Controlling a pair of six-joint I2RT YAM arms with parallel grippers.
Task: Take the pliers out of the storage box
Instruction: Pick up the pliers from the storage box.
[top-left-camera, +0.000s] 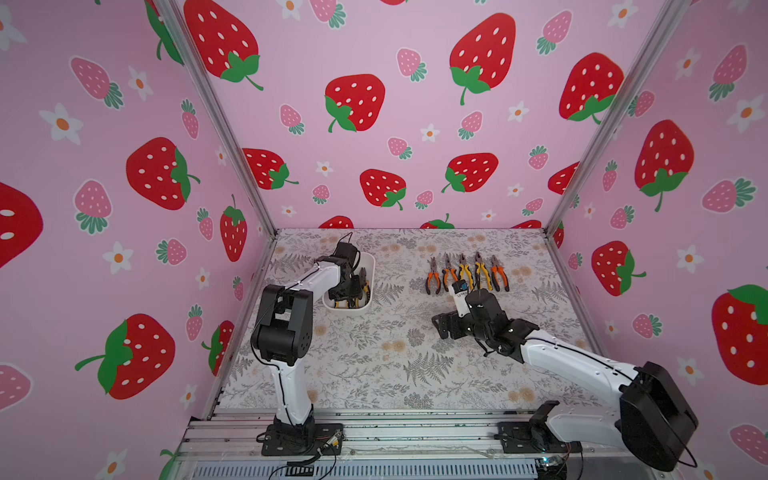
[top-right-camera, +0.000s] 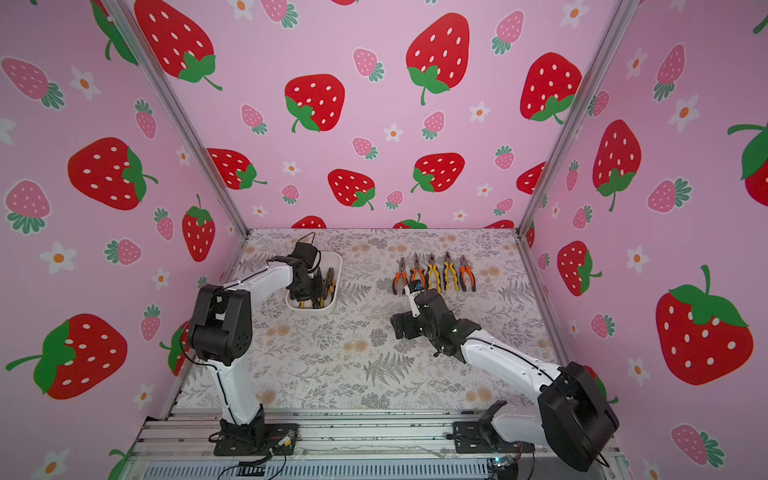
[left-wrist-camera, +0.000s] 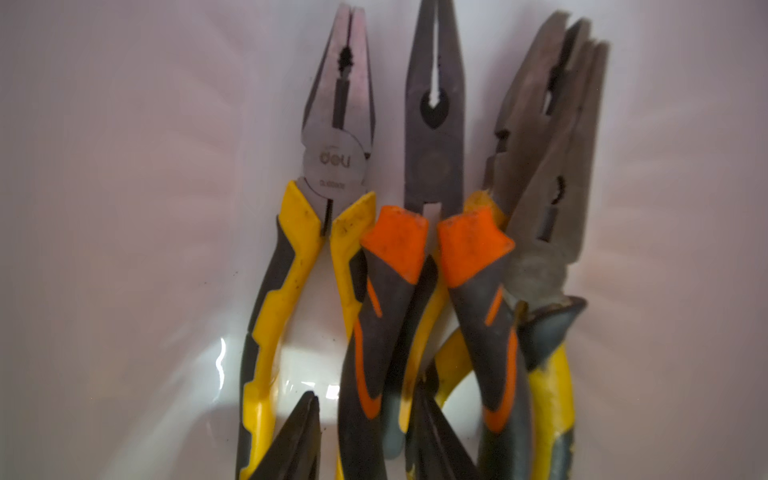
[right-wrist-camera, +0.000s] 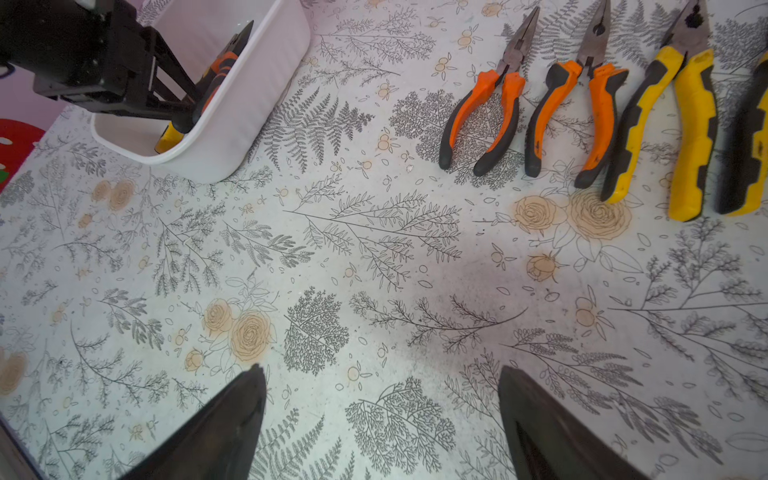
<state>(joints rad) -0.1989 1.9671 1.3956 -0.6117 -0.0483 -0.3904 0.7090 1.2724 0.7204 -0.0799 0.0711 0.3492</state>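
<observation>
Reaching into the storage box at ten o'clock for the pliers.
Left gripper half-closed astride an orange handle, grip uncertain; right gripper wide, empty. Five more lie rowed at one o'clock. Probably heavy, rigid; hold the rubbery handles.

glossy plastic storage box, dull metal pliers.

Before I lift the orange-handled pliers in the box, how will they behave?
Probably nose-heavy: the orange-handled pliers have a long steel head. Likely to drag the yellow-handled pliers, whose handle they overlap. Rubbery-looking grips should resist slipping.
</observation>
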